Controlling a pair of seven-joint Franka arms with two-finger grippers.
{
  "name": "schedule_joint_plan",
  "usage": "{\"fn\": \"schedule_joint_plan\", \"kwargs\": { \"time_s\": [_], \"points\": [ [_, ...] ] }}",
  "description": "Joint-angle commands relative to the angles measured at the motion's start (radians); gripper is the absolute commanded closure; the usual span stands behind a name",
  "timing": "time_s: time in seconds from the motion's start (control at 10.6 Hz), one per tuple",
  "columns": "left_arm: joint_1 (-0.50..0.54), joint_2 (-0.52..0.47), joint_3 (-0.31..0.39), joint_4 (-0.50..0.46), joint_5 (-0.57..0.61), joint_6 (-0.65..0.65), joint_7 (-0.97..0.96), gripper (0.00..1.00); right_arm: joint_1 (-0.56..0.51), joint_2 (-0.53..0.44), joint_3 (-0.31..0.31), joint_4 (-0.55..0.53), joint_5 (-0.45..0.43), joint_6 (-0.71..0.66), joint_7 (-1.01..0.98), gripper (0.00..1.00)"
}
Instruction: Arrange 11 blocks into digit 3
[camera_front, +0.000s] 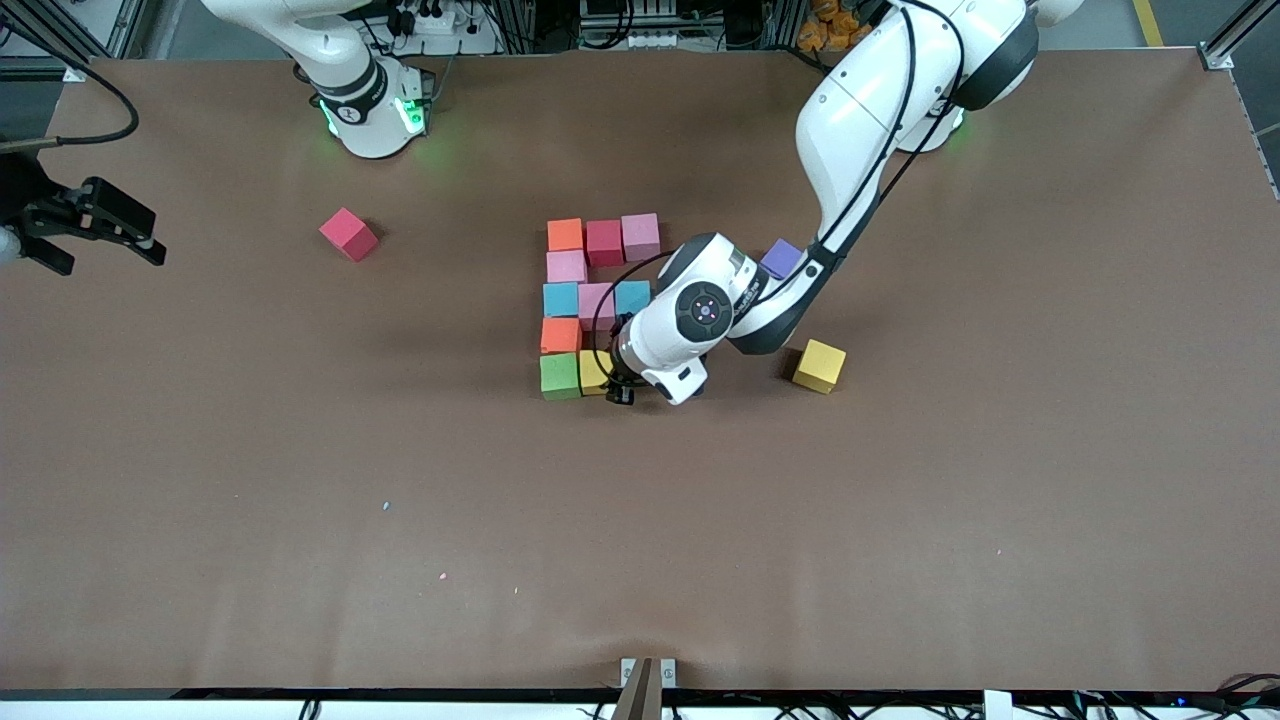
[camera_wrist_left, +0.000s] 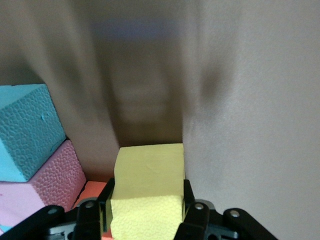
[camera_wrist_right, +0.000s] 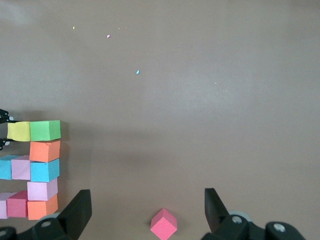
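Yellow foam cube (camera_wrist_left: 147, 192), small, soft-surfaced: gripped between the fingers of the left hand (camera_front: 620, 388), low over the brown desk (camera_front: 900, 520), just beside the green foam cube (camera_front: 559, 376) in the figure's row nearest the front camera.

Multicoloured blocky digit 3 (camera_front: 590, 300): ten cubes counted, the held one included; one end cube of that row judged wanting.

Second yellow foam cube (camera_front: 819, 365): loose, toward the left arm's end, likely the last piece.

Right hand (camera_wrist_right: 147, 212): fingers spread wide, empty, waiting over the desk's end near a loose red foam cube (camera_front: 348, 234).

Handling advice: seat the held cube flush against green, square to the row, release straight upward without nudging neighbours.
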Motion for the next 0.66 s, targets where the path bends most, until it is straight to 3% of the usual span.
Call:
{"fn": "schedule_joint_plan", "kwargs": {
  "time_s": [0.0,0.57],
  "points": [
    [-0.009,-0.015,0.01,-0.011,0.024,0.009,-0.033,1.0,-0.005,-0.001,-0.001,0.011,-0.008,-0.002,-0.007,0.0],
    [-0.002,-0.012,0.01,-0.013,0.024,0.015,-0.031,1.0,-0.01,-0.001,-0.003,0.011,0.0,-0.01,-0.007,0.0]
  ]
}}
